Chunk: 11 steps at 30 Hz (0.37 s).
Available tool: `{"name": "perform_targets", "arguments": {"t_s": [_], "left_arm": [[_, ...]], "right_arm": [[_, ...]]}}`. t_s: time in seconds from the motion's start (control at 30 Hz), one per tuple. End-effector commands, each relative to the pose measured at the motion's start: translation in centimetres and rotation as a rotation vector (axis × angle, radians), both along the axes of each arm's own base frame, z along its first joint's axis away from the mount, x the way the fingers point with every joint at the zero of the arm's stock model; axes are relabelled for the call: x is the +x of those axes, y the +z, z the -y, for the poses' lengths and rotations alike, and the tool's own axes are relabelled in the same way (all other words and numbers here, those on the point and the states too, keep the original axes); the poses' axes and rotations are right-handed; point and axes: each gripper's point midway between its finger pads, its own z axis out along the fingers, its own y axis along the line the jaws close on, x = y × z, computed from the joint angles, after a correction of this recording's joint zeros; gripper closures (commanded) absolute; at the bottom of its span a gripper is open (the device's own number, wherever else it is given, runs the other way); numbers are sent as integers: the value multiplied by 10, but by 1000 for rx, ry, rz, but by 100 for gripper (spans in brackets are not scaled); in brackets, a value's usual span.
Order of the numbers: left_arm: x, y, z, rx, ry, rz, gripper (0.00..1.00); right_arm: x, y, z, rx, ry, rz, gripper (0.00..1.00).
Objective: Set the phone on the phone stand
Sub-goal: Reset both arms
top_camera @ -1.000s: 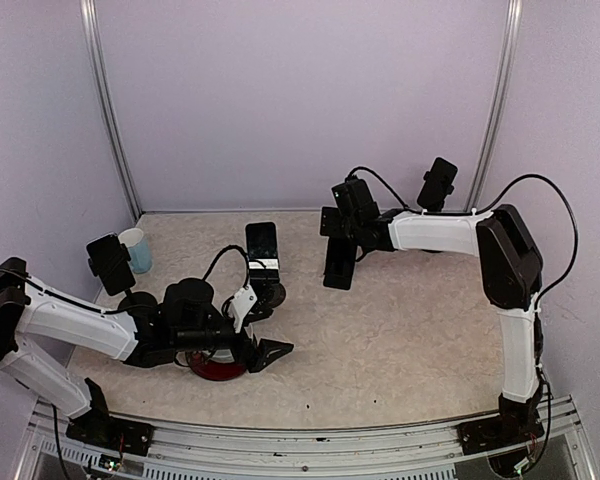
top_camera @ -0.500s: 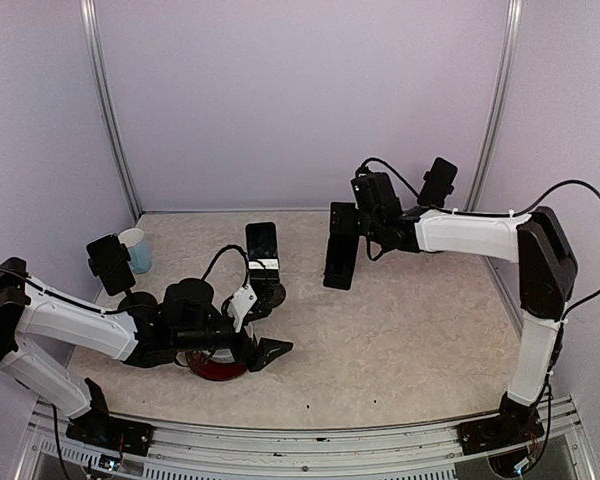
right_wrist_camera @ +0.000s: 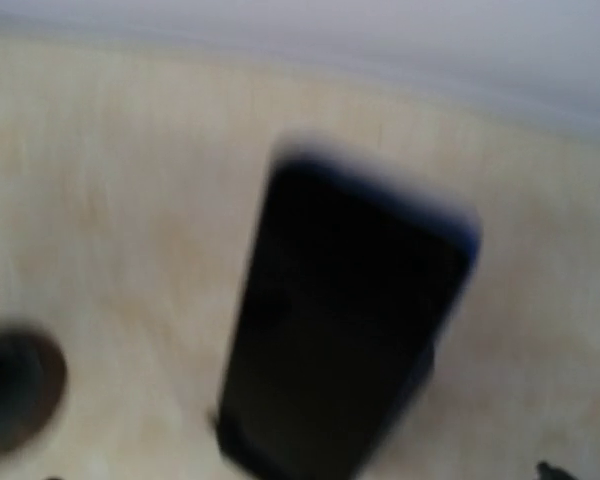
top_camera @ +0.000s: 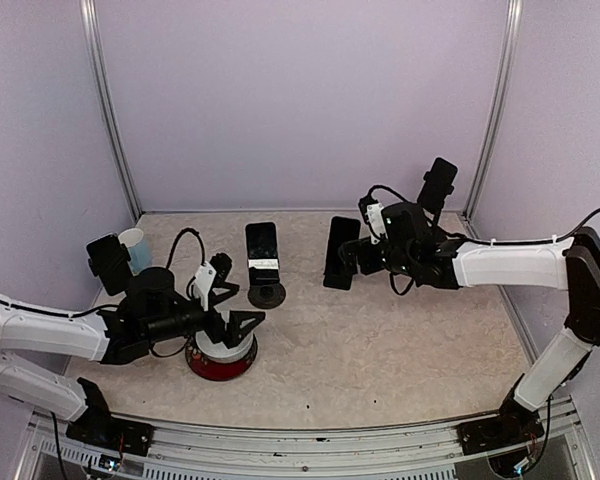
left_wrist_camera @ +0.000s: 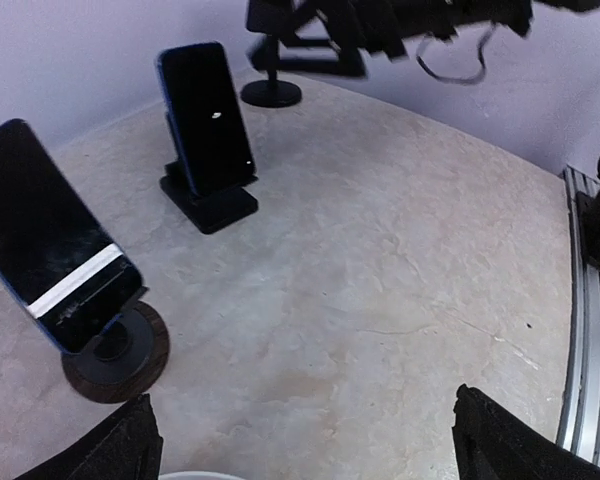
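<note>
A dark phone (top_camera: 340, 250) stands tilted on a black block phone stand (left_wrist_camera: 215, 205) at mid-table, also seen as phone (left_wrist_camera: 208, 120) and, blurred, as phone (right_wrist_camera: 345, 320). My right gripper (top_camera: 360, 256) hangs just to the right of it, open and apart from it; only one fingertip (right_wrist_camera: 547, 468) shows in the right wrist view. My left gripper (top_camera: 234, 297) is open and empty over a red and white bowl (top_camera: 220, 360), its fingertips (left_wrist_camera: 120, 445) spread wide. A second phone with a white stripe (top_camera: 263, 256) rests on a round stand (left_wrist_camera: 115, 350).
A pale blue cup (top_camera: 135, 248) sits at the back left beside a black holder on a post (top_camera: 108, 262). Another black holder (top_camera: 440, 183) stands at the back right, with its round base (left_wrist_camera: 272, 93). Purple walls close in the table on three sides.
My right arm has drawn back to the right, leaving the dark phone standing on its stand, and its jaws have spread. My left gripper has pulled back left, over the bowl.
</note>
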Motion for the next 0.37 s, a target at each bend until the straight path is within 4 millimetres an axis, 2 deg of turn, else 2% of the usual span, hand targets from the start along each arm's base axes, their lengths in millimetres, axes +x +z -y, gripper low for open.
{"name": "perform_targets", "arguments": {"t_s": [0.0,0.13,0.23,0.33], "left_arm": [[37,40,-55,-151,244,-10,1],[44,68,-94,-219,381,25,1],[39,84,-106,-282,415,55,1],[38,88,-112,-290,433,70,1]], "right_arm": [[-27,19,2,22,95,46,0],[-48,44,12,66,142,131,0],[-50,49,17,64,138,165,0],[-45,46,19,61,115,169,0]]}}
